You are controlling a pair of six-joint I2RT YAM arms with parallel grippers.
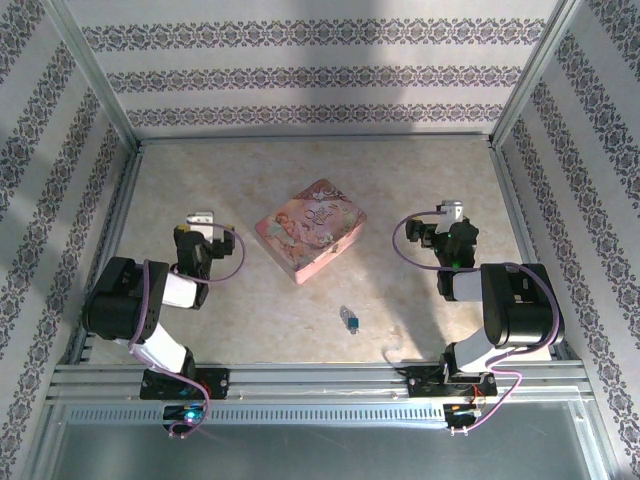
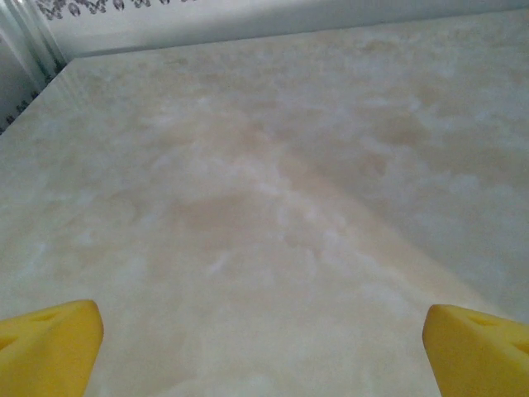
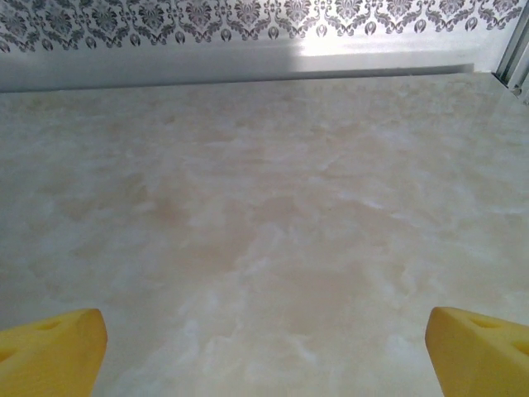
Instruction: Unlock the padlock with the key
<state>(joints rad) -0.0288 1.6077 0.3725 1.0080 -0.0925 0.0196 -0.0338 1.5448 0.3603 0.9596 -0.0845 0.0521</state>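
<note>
**Top view.** You have the padlock (image 1: 349,320) lying flat on the beige table (image 1: 270,320). It sits on the arm-base side of the pink tin (image 1: 310,228), a little right of the tin's near corner and apart from it.
- Long axis: it runs roughly from the tin toward the arm bases, tilted slightly.
- Ends: the silvery-grey end points at the tin and the small blue part points away from it.
- Look: tiny, metallic and far smaller than the tin. It is too small for you to make out a key or the shackle.

The left gripper (image 1: 203,220) hangs left of the tin and the right gripper (image 1: 452,215) hangs right of it. Both are well apart from the padlock.

**Left wrist.** You see the yellow fingertips (image 2: 50,347) at the two lower corners, spread wide. Between them is bare marbled table top, and they hold nothing.

**Right wrist.** The yellow fingertips (image 3: 50,351) sit at the two lower corners here as well. They are spread wide over bare table top and nothing is pinched.
</note>
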